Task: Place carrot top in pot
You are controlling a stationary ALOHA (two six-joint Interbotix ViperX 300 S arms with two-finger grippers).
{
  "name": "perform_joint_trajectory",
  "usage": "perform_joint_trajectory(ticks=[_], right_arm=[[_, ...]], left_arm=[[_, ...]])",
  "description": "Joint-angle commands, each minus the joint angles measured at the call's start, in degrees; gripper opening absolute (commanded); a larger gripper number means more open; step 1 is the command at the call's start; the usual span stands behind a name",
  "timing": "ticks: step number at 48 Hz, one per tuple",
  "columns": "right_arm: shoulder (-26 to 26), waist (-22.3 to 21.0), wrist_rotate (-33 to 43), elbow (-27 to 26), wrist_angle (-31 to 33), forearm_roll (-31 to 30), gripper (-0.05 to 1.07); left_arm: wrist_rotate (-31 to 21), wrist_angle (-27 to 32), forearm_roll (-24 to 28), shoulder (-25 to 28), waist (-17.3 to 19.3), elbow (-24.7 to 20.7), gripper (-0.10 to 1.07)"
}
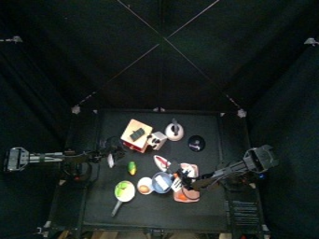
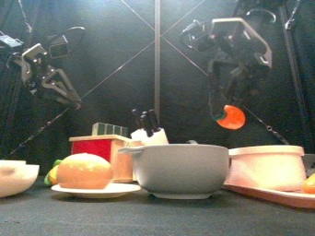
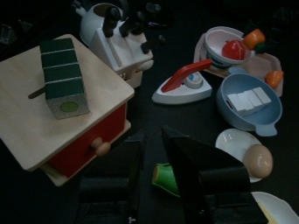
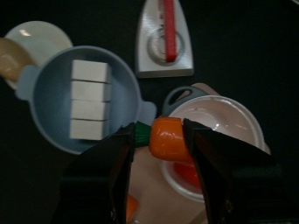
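My right gripper [image 4: 165, 142] is shut on the carrot top [image 4: 167, 136], an orange stub with a bit of green. It holds the stub in the air just above the white and pink pot [image 4: 225, 121]. In the front view the carrot top [image 2: 230, 116] hangs from the right gripper [image 2: 227, 107] above and slightly left of the pot [image 2: 268, 167]. My left gripper [image 3: 163, 175] is open and empty, high over the table beside the wooden box [image 3: 59, 109]; in the top view the left gripper [image 1: 110, 161] is at the table's left.
A blue bowl with white cubes [image 4: 87, 96] sits next to the pot, with a toy iron [image 4: 166, 39] beyond it. Another carrot piece [image 3: 274, 79] lies on the pink tray. A small green item [image 3: 167, 176] lies under the left gripper. A plate with a toy egg [image 2: 84, 172] stands at the front.
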Motion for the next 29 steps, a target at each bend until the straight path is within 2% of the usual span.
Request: perform_joint_trajectory(ticks=[1, 14, 29], right_arm=[[-1.9, -1.4, 0.0, 1.2, 0.2, -0.1, 0.68], [-1.7, -3.3, 0.6, 3.8, 0.3, 0.2, 0.72], [-0.4, -4.2, 0.4, 3.6, 0.4, 0.3, 0.95]], left_arm=[[0.0, -0.2, -0.4, 0.2, 0.2, -0.5, 0.66], [0.0, -0.2, -0.7, 0.2, 0.2, -0.4, 0.66], [0.1, -0.2, -0.7, 0.2, 0.2, -0.4, 0.66]])
